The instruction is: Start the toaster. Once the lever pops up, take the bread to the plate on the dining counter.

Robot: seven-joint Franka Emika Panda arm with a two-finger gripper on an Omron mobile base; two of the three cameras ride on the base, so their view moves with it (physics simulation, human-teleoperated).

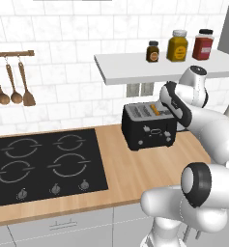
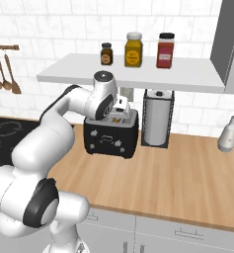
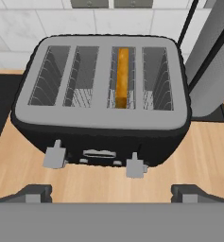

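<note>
Bread (image 3: 122, 75) stands upright in black toaster (image 3: 101, 137).

A matt black toaster (image 3: 101, 137) with a smooth grey top is seen on a light wood counter (image 1: 135, 178) — glossy white tiles (image 1: 63, 38) behind.

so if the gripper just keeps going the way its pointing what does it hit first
Probably the grey slotted top of the black boxy toaster, near its front edge; the open gripper looks down on it, though depth is unclear.

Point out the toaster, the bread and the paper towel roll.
toaster (image 3: 101, 132), hand view, black front wall.
bread (image 3: 122, 78), hand view, crust edge in the slot.
paper towel roll (image 2: 156, 118), right base view, middle of the roll.
</note>
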